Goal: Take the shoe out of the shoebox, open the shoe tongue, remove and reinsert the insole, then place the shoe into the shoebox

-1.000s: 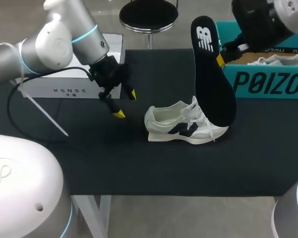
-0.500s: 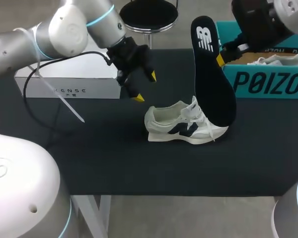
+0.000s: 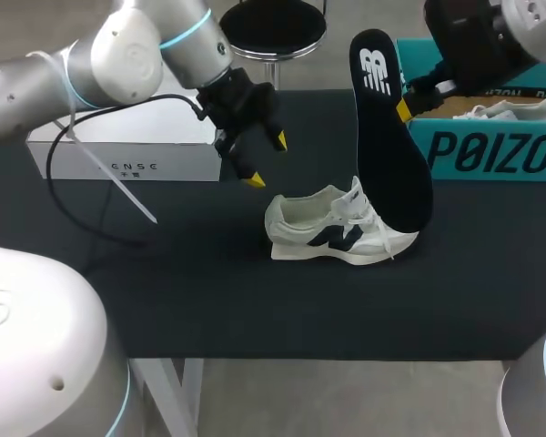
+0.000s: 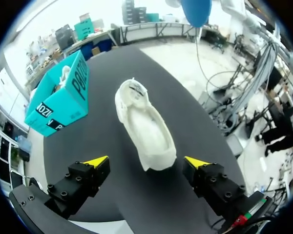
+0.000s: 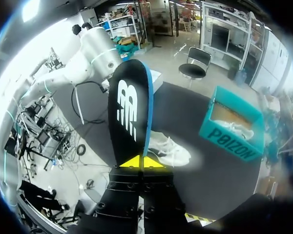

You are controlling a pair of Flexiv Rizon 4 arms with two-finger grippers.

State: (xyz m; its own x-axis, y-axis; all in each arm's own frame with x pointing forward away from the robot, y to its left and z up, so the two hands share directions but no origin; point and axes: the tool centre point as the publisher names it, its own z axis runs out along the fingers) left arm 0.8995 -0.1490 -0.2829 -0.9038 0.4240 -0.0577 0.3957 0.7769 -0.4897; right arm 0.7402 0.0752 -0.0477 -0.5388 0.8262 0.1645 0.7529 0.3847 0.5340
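**Insole reinsertion stage.** The shoe (image 3: 341, 232) stands upright on the table, outside the shoebox (image 3: 491, 150), which lies at its 2 o'clock. The right gripper (image 5: 142, 162) is clamped on one edge of the insole (image 3: 391, 137), holding it on end above the shoe's forefoot. Whether the two touch cannot be told. The left gripper (image 3: 265, 161) hangs at the shoe's 10 o'clock with its fingers spread, holding nothing. Likely hazards: the unrestrained shoe may slide or tip under insertion pressure, and the edge-held insole may pivot or buckle against the tongue.
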